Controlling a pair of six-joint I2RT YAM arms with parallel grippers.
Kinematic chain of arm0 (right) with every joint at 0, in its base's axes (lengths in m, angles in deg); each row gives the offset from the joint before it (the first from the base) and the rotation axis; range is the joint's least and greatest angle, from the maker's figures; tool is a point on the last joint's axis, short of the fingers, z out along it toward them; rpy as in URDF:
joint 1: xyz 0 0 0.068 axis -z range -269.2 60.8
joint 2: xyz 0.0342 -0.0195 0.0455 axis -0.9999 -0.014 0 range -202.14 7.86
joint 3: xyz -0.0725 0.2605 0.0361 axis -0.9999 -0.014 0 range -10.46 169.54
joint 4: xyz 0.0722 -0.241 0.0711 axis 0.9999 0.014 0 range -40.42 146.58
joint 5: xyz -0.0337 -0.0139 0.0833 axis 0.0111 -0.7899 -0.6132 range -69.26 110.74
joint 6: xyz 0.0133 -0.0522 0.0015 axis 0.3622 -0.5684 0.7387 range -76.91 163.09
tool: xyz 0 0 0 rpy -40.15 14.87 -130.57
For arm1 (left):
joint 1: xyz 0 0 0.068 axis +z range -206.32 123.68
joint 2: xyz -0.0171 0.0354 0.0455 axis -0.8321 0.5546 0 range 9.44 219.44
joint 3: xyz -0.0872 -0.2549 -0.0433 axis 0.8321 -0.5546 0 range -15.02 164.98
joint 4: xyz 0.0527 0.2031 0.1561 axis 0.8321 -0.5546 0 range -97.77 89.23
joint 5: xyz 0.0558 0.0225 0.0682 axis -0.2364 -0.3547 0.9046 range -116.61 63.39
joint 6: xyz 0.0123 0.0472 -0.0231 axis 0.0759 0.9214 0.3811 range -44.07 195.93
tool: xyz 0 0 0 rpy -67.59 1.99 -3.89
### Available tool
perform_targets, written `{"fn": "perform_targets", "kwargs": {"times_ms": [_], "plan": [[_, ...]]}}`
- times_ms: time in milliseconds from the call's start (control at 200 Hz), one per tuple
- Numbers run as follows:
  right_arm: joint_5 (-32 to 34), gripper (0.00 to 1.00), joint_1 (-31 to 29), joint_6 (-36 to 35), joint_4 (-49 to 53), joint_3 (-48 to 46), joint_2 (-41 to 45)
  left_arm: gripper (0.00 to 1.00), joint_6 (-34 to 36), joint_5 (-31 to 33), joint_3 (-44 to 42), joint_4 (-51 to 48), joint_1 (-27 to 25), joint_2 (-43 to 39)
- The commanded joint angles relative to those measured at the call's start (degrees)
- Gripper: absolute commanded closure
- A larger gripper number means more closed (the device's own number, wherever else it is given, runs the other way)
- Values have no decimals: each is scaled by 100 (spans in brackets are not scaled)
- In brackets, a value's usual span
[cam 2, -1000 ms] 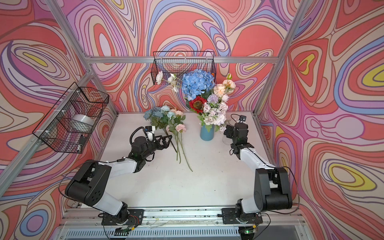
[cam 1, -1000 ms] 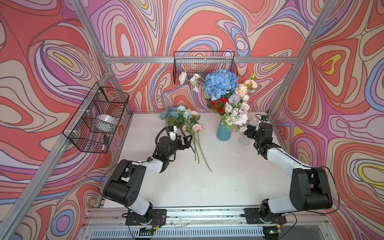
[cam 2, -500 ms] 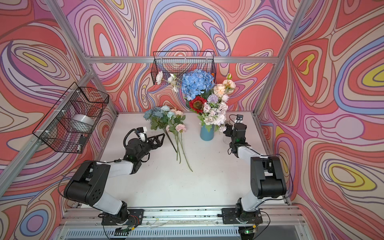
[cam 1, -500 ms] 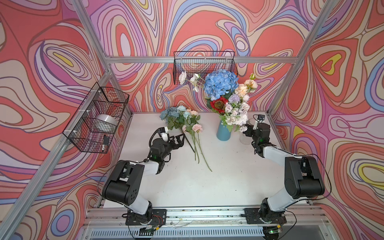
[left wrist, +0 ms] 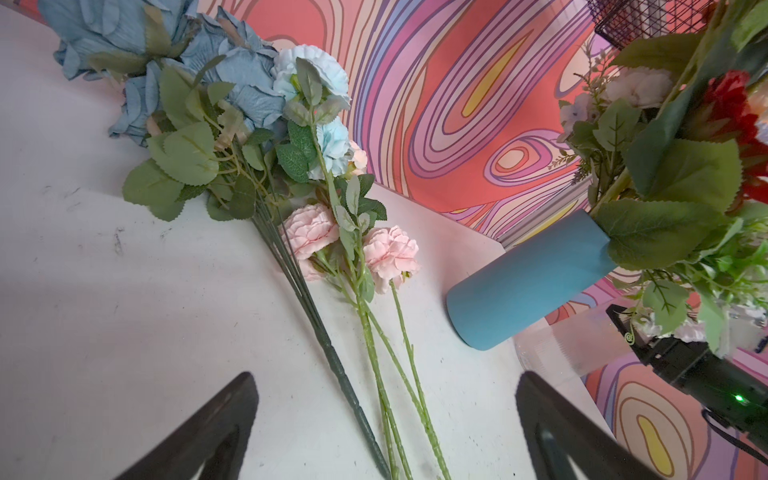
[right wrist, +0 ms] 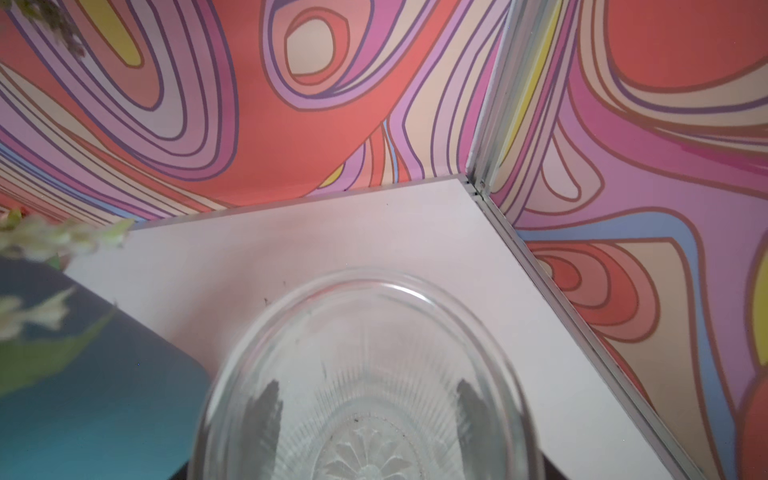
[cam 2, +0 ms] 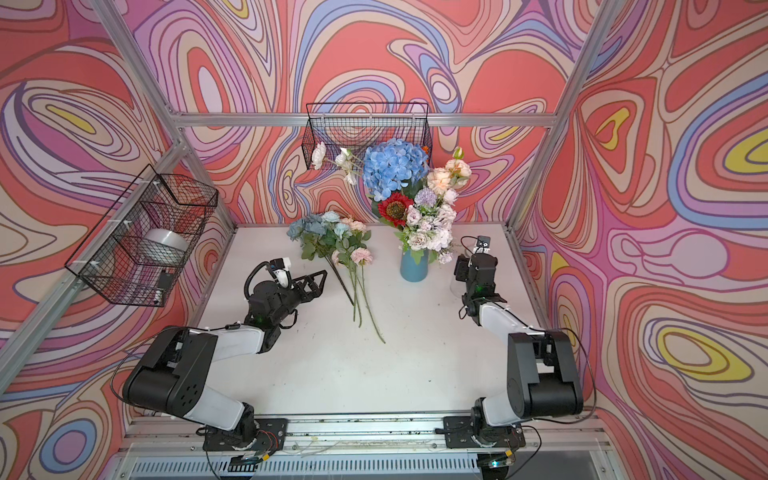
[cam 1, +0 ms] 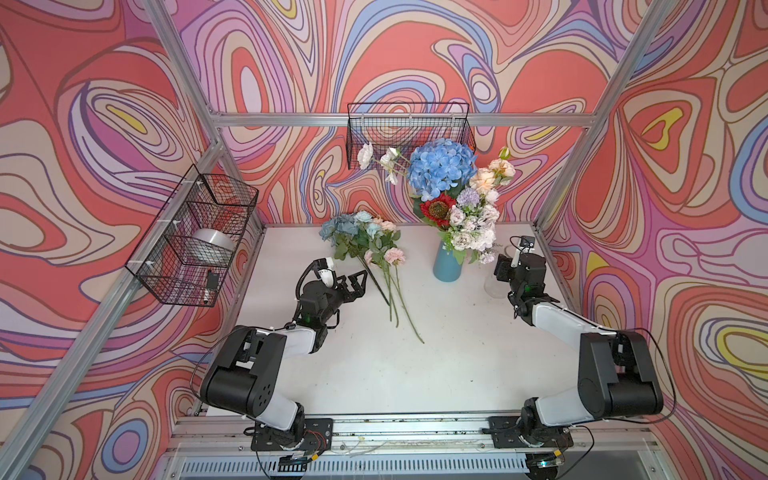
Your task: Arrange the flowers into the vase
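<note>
Flowers (cam 1: pixel 365 249) lie loose on desk (cam 1: pixel 415 374), stems just ahead of left pincer (cam 1: pixel 362 282) (gaping wide, empty). Best move: settle jaws across dark stem (left wrist: pixel 332 357) low down, pinch one bunch only. Right pincer (right wrist: pixel 368 386) straddles glass jar (cam 1: pixel 494 287) beside blue vase (cam 1: pixel 447 268); contact unclear.

Swirly red-pink-purple walls (cam 1: pixel 104 104) are enclosing a white table (cam 1: pixel 457 353); silver frame bars (cam 1: pixel 291 120) are running along edges; 2 black wire baskets (cam 1: pixel 166 270) are hanging on walls.
</note>
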State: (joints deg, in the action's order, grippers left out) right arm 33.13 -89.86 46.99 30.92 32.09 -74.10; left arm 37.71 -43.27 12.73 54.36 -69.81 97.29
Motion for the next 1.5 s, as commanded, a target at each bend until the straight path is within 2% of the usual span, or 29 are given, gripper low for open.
{"fn": "perform_targets", "kwargs": {"times_ms": [0, 20, 150, 240, 431, 551, 691, 776, 846, 972, 1122, 1297, 1492], "plan": [[-167, 97, 11, 52, 418, 66, 714, 0, -143, 67, -55, 328, 23, -84], [-243, 100, 4, 88, 541, 66, 806, 0, -164, 67, -51, 346, 25, -76], [-542, 100, -148, 256, 1345, 131, 1371, 0, -251, 96, -100, 446, 23, -104], [-578, 100, -492, 246, 1843, 171, 1786, 0, -289, 288, -107, 205, 87, -228], [-609, 100, -1792, 330, 2878, 373, 2411, 0, -690, 476, -232, -308, 664, -596], [-601, 100, -2717, 577, 3126, 482, 2602, 0, -801, 645, -338, -637, 865, -891], [-384, 100, -4219, 553, 2698, 713, 2313, 0, -777, 879, -416, -1006, 881, -1224], [-149, 100, -5116, 267, 2433, 1097, 1670, 0, -788, 1048, -439, -1268, 899, -1418], [-196, 100, -5547, 102, 2158, 1460, 1089, 0, -784, 1129, -429, -1529, 921, -1561], [-744, 100, -5725, -106, 1267, 1721, 277, 0, -763, 1124, -455, -1791, 945, -1769], [-1060, 100, -5725, -402, 510, 2022, -449, 0, -682, 1232, -547, -2047, 998, -2039], [-1144, 100, -5725, -435, 182, 2253, -1198, 0, -579, 1314, -656, -2325, 1120, -2356], [-1180, 100, -5726, -330, -237, 2119, -1543, 0, -402, 1375, -720, -2523, 1140, -2660]]}}
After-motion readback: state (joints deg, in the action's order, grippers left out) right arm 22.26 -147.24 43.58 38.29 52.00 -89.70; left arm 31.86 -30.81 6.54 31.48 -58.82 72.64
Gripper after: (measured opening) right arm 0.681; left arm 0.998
